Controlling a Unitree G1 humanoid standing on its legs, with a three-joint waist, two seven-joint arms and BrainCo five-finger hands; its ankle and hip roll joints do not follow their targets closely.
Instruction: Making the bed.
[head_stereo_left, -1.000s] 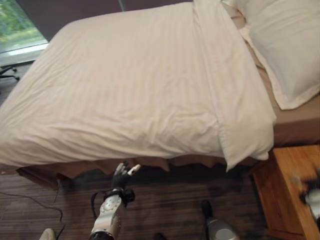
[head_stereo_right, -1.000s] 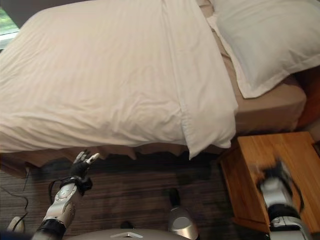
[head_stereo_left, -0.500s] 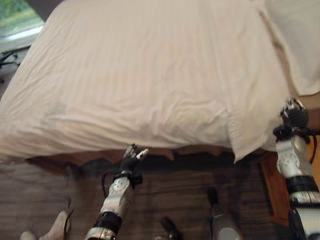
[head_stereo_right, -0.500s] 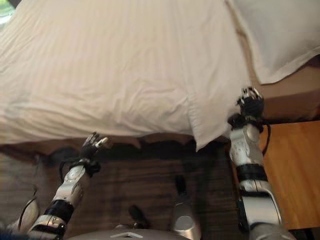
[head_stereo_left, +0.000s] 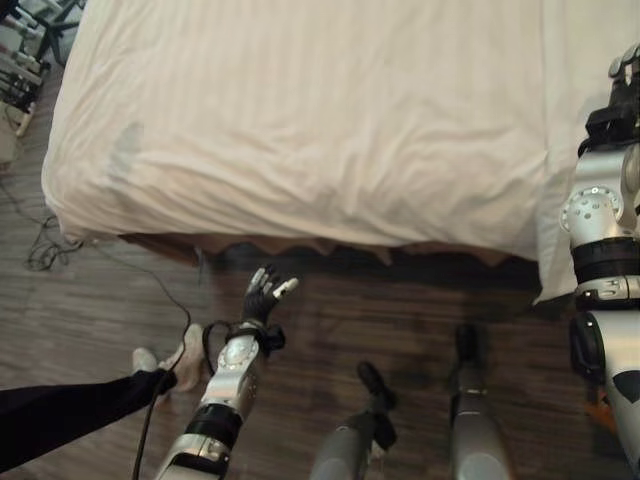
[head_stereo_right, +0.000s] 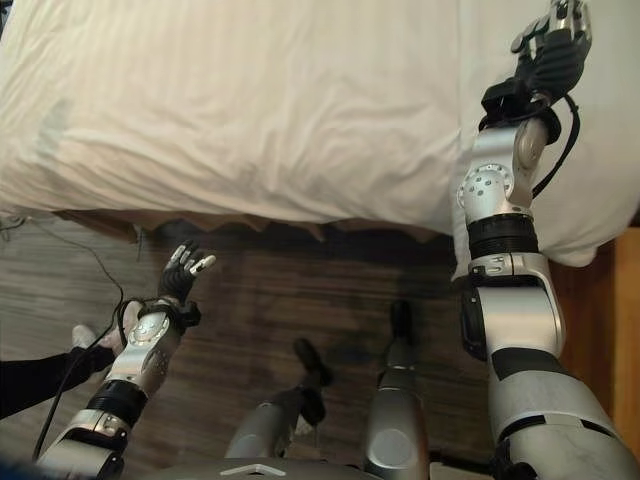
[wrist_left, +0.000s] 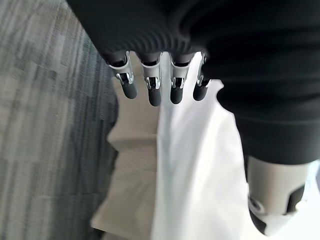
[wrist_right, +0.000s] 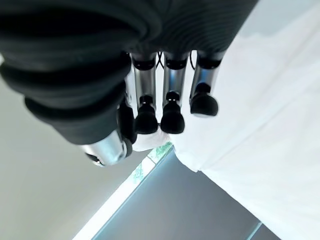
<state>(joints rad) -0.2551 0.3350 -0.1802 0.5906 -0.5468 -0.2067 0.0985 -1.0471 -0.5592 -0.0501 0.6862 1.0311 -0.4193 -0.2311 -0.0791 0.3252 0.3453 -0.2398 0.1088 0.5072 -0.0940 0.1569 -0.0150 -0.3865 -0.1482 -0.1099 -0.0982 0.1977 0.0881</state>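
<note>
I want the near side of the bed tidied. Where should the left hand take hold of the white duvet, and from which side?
Probably the duvet's hanging near edge, which drapes free over the bed's side just ahead of the left hand. Come from below, at the robot's side, fingers under the hem and thumb on top. The right hand is raised over the duvet further right.

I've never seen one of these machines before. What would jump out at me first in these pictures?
First, the big bed with its pale striped duvet, which spreads across the upper part of the head views and hangs over the near edge above a dark wooden floor. Then the right hand, raised high over the duvet with fingers closed. The left hand hangs low over the floor just short of the bed, holding nothing.
</note>
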